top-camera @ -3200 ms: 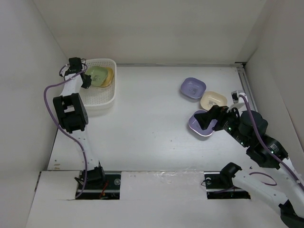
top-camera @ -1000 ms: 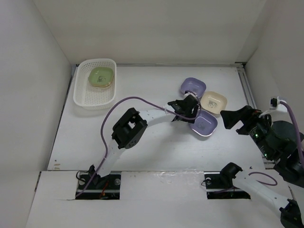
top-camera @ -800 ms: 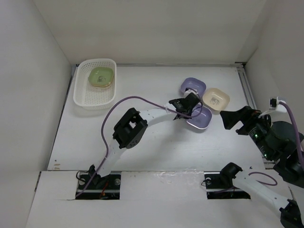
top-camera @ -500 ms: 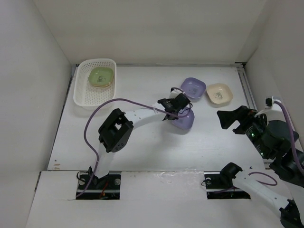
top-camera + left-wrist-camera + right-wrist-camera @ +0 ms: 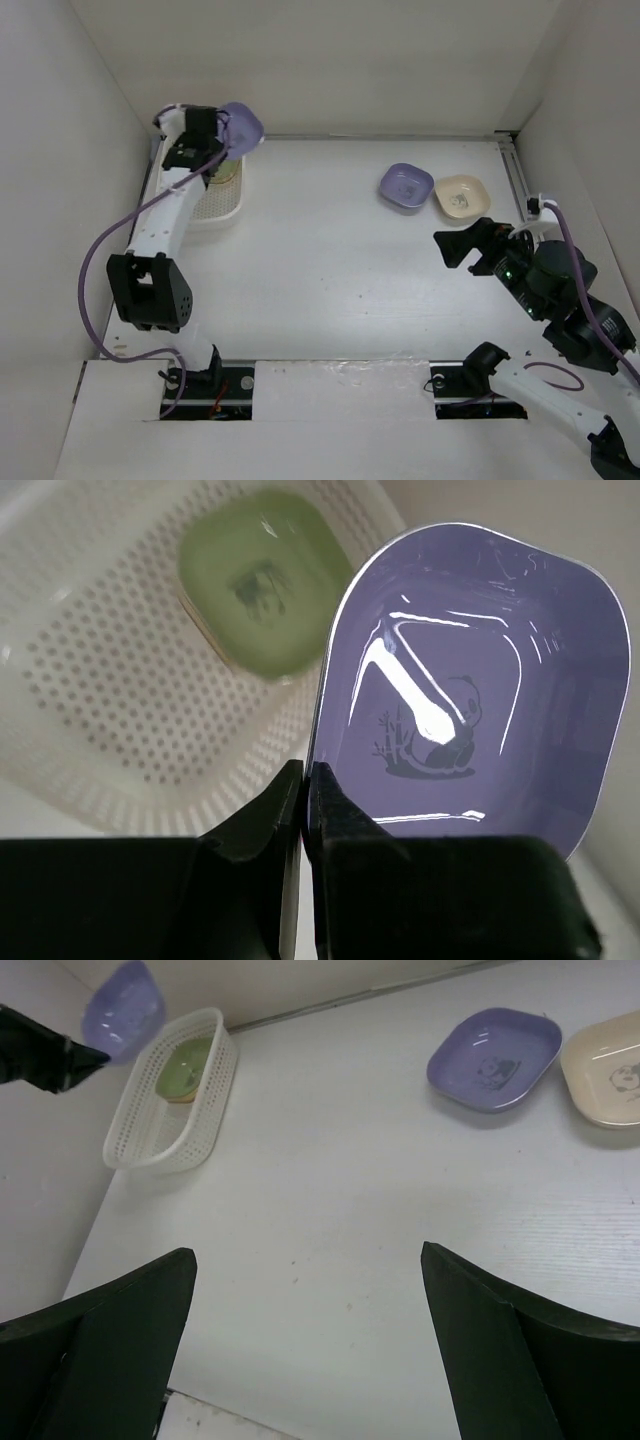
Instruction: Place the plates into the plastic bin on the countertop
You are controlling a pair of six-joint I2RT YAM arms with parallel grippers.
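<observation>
My left gripper [image 5: 207, 137] is shut on the rim of a lavender plate [image 5: 241, 122] and holds it tilted in the air over the far right corner of the plastic bin [image 5: 218, 206]. In the left wrist view the held plate [image 5: 470, 700] fills the right side, above the bin [image 5: 110, 710]. A light green plate [image 5: 262, 585] lies in the bin on a yellow one. A second lavender plate [image 5: 405, 186] and a cream plate [image 5: 459, 197] lie on the countertop [image 5: 330, 250] at the right. My right gripper [image 5: 453, 243] is open and empty, near those two.
White walls enclose the countertop on the left, back and right. The right wrist view shows the bin [image 5: 170, 1100] far left, the lavender plate [image 5: 495, 1057] and cream plate [image 5: 610, 1068] at the top right, and bare white surface below my open right gripper [image 5: 308, 1252].
My left arm has carried the lavender plate from the middle right of the countertop across to above the bin at the far left. My right gripper has shifted slightly right overall, still open.
</observation>
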